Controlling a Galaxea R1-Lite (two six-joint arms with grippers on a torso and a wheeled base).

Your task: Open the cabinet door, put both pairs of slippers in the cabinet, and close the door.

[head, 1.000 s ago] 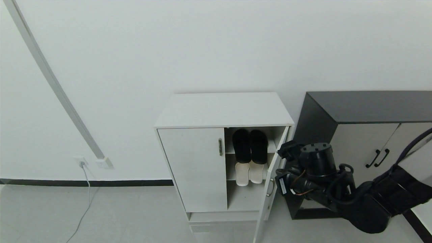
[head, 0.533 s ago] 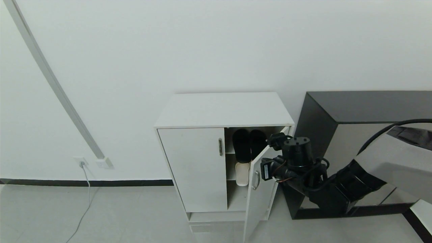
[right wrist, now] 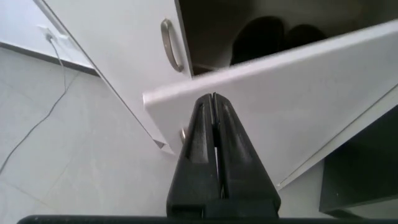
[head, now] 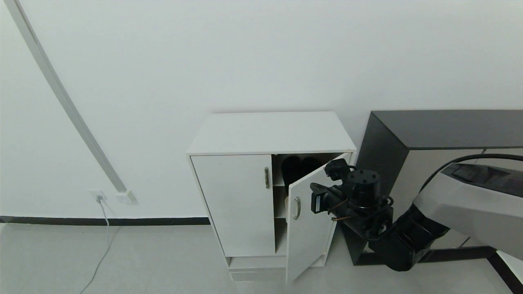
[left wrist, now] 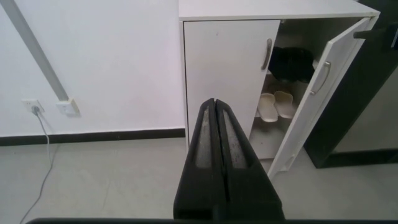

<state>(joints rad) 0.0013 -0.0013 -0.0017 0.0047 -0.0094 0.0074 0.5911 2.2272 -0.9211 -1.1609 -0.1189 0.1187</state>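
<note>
Just at 9 o'clock of the closed right hand point(right wrist: 213, 98), touching it, upright half-shut cabinet door point(right wrist: 311, 93), slippers point(left wrist: 277, 106) inside; closed left hand point(left wrist: 215, 102) farther back.

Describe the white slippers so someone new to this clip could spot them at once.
Find the white cabinet, its right door ajar. Inside lie the white slippers, side by side; they are pale, unlike the black slippers on the shelf above.

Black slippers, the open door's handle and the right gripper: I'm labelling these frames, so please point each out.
black slippers point(head: 291, 170), head view, on the pair's left slipper.
door handle point(head: 297, 208), head view, middle of its bar.
right gripper point(right wrist: 213, 98), right wrist view, between its shut fingertips.
</note>
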